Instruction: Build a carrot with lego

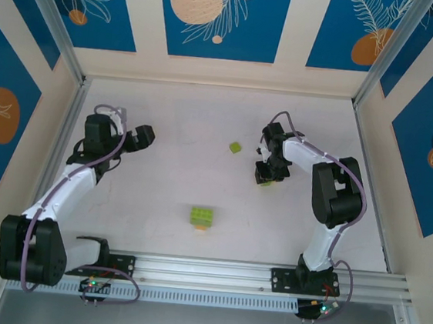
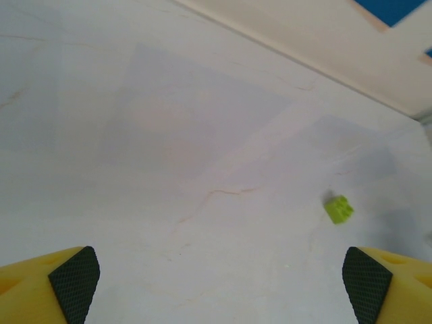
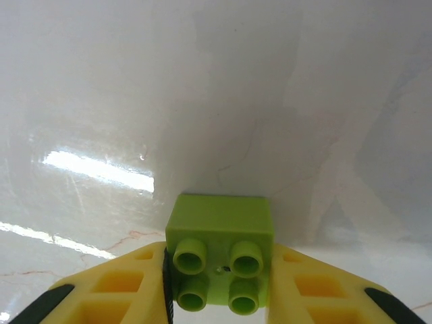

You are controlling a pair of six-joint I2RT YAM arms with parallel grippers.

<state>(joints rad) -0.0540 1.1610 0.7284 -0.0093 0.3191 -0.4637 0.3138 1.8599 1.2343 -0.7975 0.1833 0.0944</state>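
Note:
In the right wrist view my right gripper (image 3: 219, 287) is shut on a lime-green four-stud lego brick (image 3: 220, 219), its yellow fingers (image 3: 128, 283) pressed against both sides, just above the table. From above, that gripper (image 1: 268, 175) and its brick (image 1: 266, 182) are right of centre. A partly built carrot (image 1: 201, 218), a lime-green cluster with an orange brick at its near edge, lies at the centre front. One loose lime-green brick (image 1: 235, 147) sits further back. My left gripper (image 1: 143, 135) stands open at the left, empty, with the loose brick (image 2: 338, 209) ahead to its right.
White tabletop (image 1: 168, 180) enclosed by cream walls with blue panels. A metal rail (image 1: 205, 271) runs along the near edge, where both arm bases are fixed. Bare table lies between the arms around the cluster.

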